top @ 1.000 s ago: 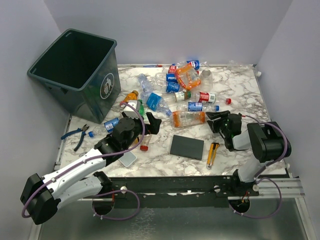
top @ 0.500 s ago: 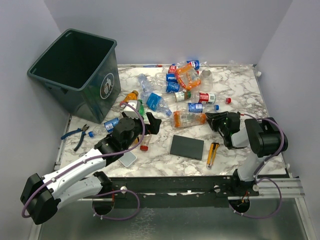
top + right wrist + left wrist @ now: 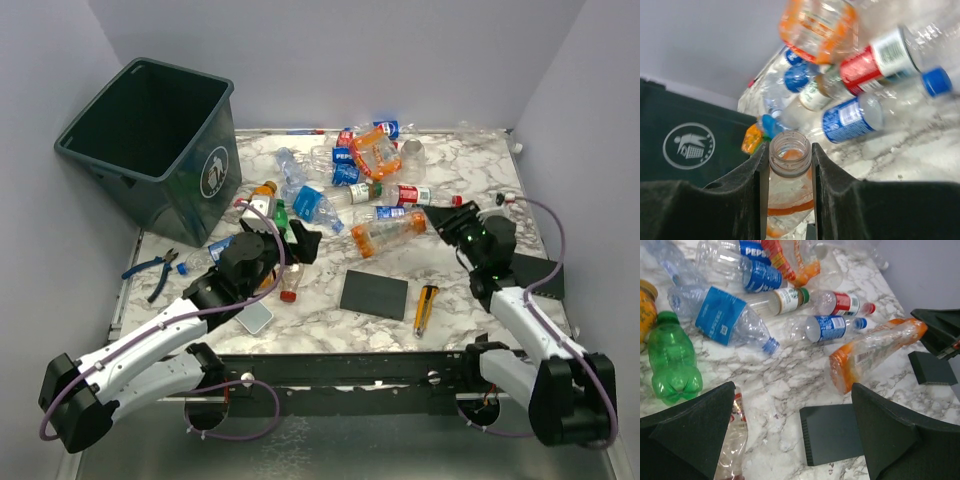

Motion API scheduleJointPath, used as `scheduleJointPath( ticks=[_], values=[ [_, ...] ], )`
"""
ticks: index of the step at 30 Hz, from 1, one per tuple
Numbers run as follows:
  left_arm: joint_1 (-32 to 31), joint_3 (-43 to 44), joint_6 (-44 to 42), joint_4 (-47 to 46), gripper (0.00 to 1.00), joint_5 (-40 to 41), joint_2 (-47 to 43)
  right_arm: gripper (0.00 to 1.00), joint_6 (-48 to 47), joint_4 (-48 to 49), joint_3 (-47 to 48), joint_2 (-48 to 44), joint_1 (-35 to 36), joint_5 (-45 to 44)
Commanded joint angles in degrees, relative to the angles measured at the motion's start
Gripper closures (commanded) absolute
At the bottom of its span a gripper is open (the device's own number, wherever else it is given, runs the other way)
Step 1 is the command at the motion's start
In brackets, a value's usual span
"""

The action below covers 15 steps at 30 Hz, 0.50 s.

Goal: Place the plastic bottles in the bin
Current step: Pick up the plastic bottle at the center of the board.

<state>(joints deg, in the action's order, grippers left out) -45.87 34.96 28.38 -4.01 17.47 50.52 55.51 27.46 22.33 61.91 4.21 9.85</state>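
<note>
Plastic bottles (image 3: 375, 150) lie scattered over the middle and far part of my marble tabletop (image 3: 330, 325). Nearest me, a yellow utility knife (image 3: 426, 307) lies just right of a black square pad (image 3: 373, 294); I can read no writing on either.

My left end effector (image 3: 792, 387) hangs wide open with nothing between its fingers. Under its left finger lies a crushed clear bottle (image 3: 735, 437) with a red label, its print too small to read.

My right end effector (image 3: 787, 155) is closed on the open, capless neck of an orange-tinted bottle (image 3: 789, 175). That bottle slants away to the left, just beyond the pad, and I cannot read the print on its label.

Farther out, a green bottle (image 3: 672, 362) lies left of a big-labelled blue bottle (image 3: 720, 315). To their right are a blue-capped bottle (image 3: 830, 327) with a blue label and a red-capped bottle (image 3: 842, 303) with a red one.

Beyond these, a Pepsi bottle (image 3: 757, 250) shows "PEPSI" in white on blue.

At the far left stands the bin (image 3: 190, 205), with a white litter-person symbol (image 3: 215, 172) on the side facing the bottles.
</note>
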Motion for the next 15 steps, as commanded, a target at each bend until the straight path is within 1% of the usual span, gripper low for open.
scheduleJointPath(
  ticks=[1,3,5,7,9,11,15],
  values=[
    [0.1,5.9,-5.3,-3.4,0.01,-2.2,-1.1,0.99,-17.2,-24.3,9.8,-9.3,0.3,7.5],
    [0.1,8.0,-9.3,-5.7,0.01,-9.2,-0.2,0.99,-21.5,-31.2,15.3,-9.8,0.5,12.6],
    [0.1,11.7,-13.8,-5.7,0.01,-18.9,2.2,0.99,-25.0,-35.4,19.8,-8.9,1.6,17.4],
    [0.1,17.6,-16.4,-1.7,0.01,-26.8,6.9,0.99,-28.8,-38.3,23.6,-7.8,3.9,19.6],
    [0.1,24.3,-18.1,3.5,0.01,-35.2,12.4,0.99,-32.3,-40.6,27.1,-6.4,7.8,20.3],
    [0.0,28.5,-18.2,6.3,0.01,-41.0,16.4,0.99,-34.8,-41.8,30.4,-5.0,10.9,22.4],
    [-0.2,31.8,-14.5,6.3,0.01,-50.5,22.0,0.99,-35.2,-39.7,33.6,-4.5,14.2,25.7]
  ],
)
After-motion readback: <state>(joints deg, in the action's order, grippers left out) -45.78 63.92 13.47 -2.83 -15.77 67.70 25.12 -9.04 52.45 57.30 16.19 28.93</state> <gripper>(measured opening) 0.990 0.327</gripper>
